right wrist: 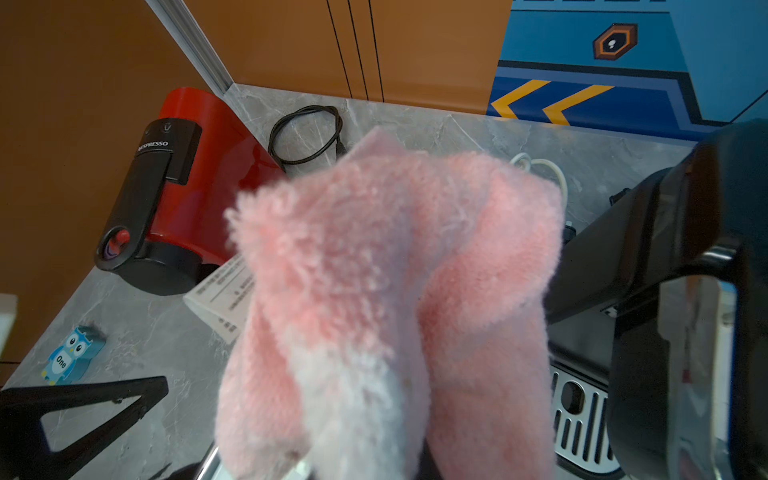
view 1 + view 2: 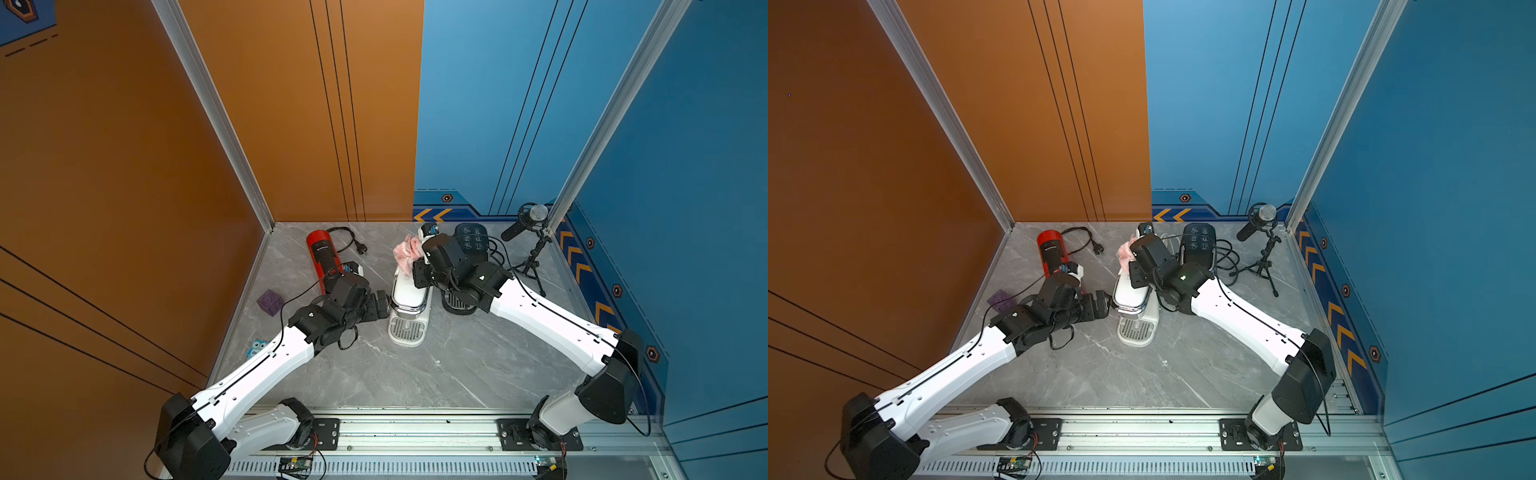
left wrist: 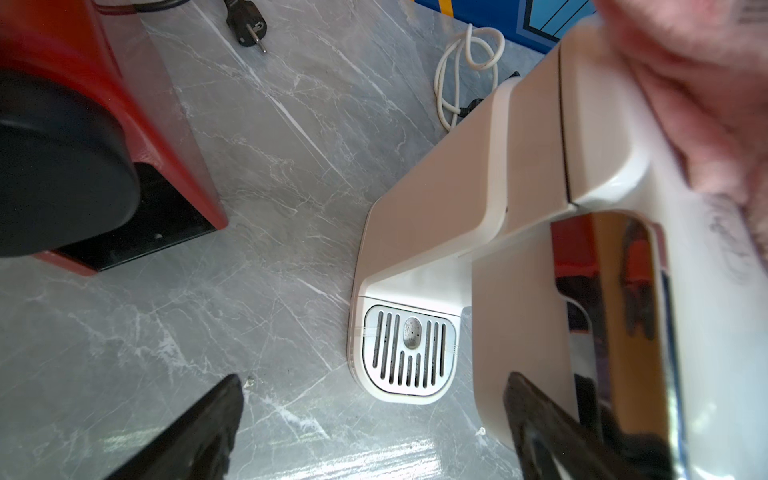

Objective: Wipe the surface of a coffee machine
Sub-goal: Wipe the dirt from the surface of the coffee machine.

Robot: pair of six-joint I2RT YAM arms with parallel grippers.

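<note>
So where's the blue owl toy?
In a top view, the blue owl toy lies at the table's left edge, beside the left arm, near the purple cube.

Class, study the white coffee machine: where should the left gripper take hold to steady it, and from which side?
Probably the head, from the flank of the machine facing the left gripper, whose jaws are open there. The head is a narrow, flat-sided block jutting over the drip tray, and the cloth occupies the top behind it.
</note>
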